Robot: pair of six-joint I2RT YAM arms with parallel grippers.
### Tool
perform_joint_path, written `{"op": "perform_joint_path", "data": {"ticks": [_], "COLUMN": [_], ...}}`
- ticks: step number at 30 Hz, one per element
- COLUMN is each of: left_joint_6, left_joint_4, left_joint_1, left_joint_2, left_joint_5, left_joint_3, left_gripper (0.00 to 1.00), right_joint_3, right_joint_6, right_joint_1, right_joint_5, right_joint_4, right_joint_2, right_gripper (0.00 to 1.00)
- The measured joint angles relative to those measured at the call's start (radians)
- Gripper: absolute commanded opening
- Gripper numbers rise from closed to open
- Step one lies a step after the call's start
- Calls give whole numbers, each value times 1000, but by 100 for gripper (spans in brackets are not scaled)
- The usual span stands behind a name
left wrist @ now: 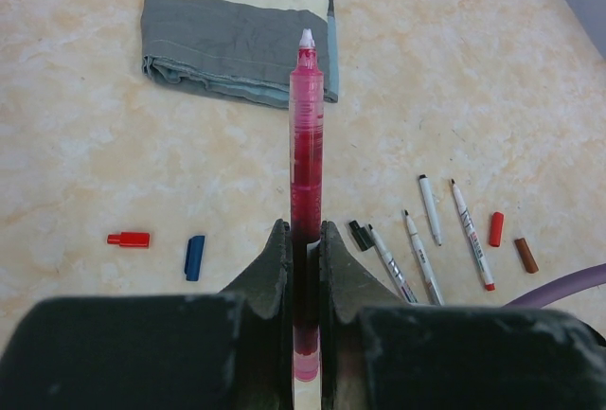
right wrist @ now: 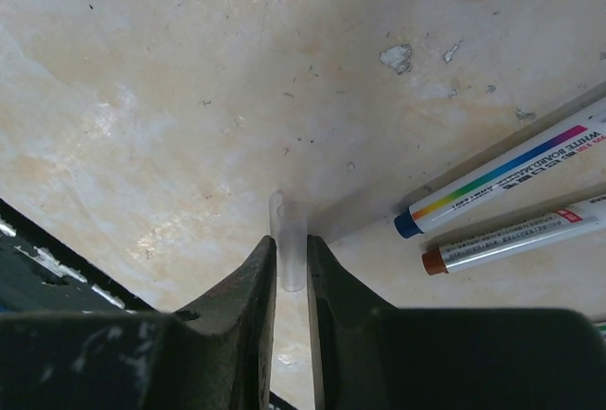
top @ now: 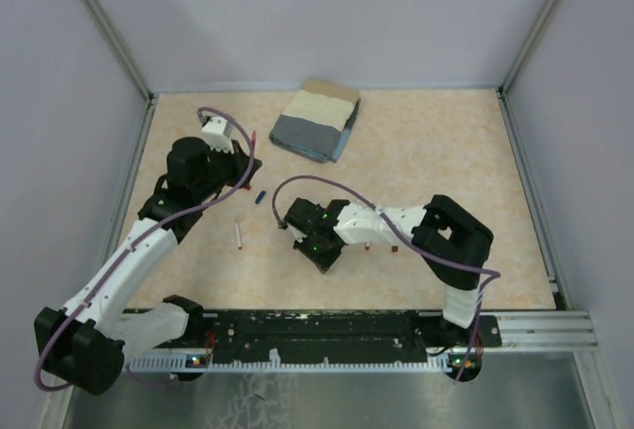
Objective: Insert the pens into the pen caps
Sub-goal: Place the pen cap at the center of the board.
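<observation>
- The left gripper is closed hard on a red pen; both fingers pinch the barrel, and its white tip points to 12 o'clock, toward the folded cloth
- At 9 o'clock of that gripper a red cap and a blue cap lie on their sides on the table; they are apart from each other and from every pen
- At 3 o'clock a black cap lies just beside the nearest of four thin white pens; these lie side by side with bare tips toward 12 o'clock; beyond them are a second red cap and a brown cap, both loose
- The right gripper has its jaws only narrowly apart, with a pale translucent tube between them; I cannot tell whether they press on it, nor whether it is pen or cap
- At 3 o'clock of it a blue-ended pen and a brown-ended pen lie side by side
- From above, a lone pen lies between the arms
</observation>
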Motion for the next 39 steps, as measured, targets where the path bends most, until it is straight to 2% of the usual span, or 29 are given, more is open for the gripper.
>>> {"op": "perform_joint_path", "data": {"ticks": [20, 27, 33, 39], "left_joint_6": [2, 3, 3, 3], "left_joint_4": [0, 0, 0, 0], "left_joint_1": [4, 6, 8, 9], "left_joint_2": [0, 0, 0, -3], "left_joint_5": [0, 0, 0, 0], "left_joint_3": [0, 0, -2, -3], "left_gripper": [0, 0, 0, 0], "right_joint_3": [-2, -74, -155, -239], "right_joint_6": [-48, -42, 56, 266], "right_joint_1": [24, 24, 24, 24], "right_joint_5": [35, 72, 121, 178], "right_joint_4": [9, 60, 135, 220], "right_joint_2": [0, -116, -284, -397], "right_gripper": [36, 41, 41, 41]}}
